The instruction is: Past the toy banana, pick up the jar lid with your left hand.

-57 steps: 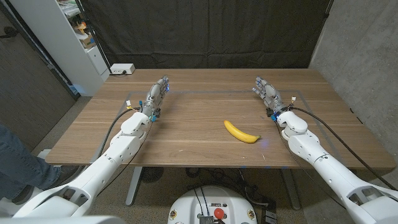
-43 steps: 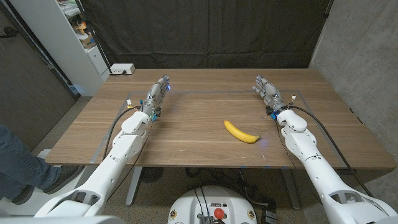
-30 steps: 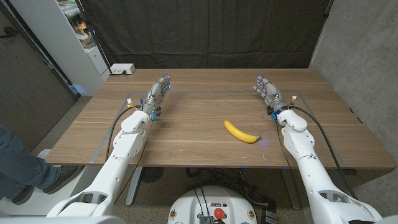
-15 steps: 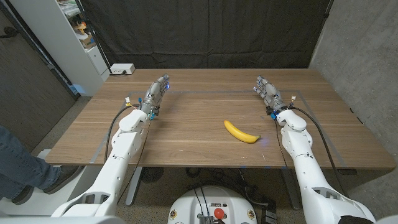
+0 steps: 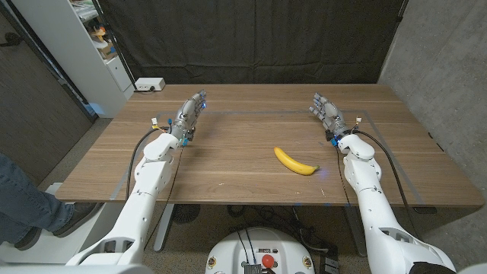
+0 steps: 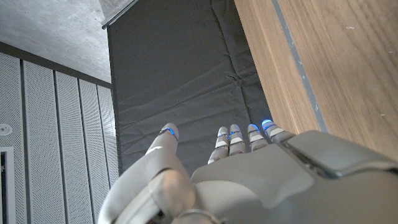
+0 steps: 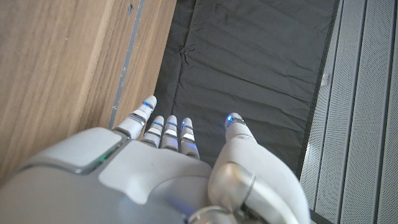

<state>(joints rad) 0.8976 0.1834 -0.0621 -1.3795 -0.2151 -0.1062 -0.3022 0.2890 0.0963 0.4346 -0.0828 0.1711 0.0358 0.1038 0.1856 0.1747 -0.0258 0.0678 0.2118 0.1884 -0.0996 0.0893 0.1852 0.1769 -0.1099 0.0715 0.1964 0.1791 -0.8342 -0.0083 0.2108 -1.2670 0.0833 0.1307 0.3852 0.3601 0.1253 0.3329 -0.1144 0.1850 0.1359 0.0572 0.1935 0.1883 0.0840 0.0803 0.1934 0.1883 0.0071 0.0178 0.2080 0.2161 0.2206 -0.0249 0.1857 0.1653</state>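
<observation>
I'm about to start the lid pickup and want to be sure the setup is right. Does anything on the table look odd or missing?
Yes: no jar lid is visible. The wooden table carries just the toy banana, lying on its side. The left hand and right hand hold nothing, fingers extended.

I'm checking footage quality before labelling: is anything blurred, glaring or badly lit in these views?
Head view: sharp and evenly lit; the toy banana casts only a soft shadow on the table. Left wrist view: the left hand is close and slightly soft. Right wrist view: the right hand likewise, wood grain crisp.
</observation>
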